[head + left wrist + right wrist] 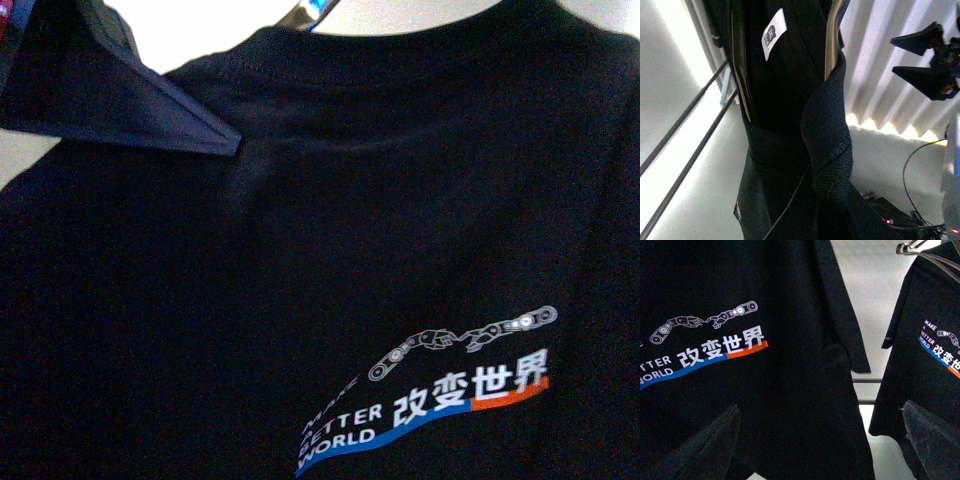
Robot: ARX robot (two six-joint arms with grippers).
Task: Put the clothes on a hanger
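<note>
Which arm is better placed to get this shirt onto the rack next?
Left, probably. The T-shirt collar sits between the left gripper fingers, and the rack rods run close beside it. The right gripper hangs open, apart from the fabric.

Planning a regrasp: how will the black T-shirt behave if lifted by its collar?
Likely floppy: the T-shirt hangs in loose folds in the right wrist view. Probably light, since the cloth looks thin. Its ribbed edge twists like rope, so it may bunch.

Harsh backlight, bg blown white; black T-shirt (pixel 300 250) underexposed, pics slightly soft.
</note>
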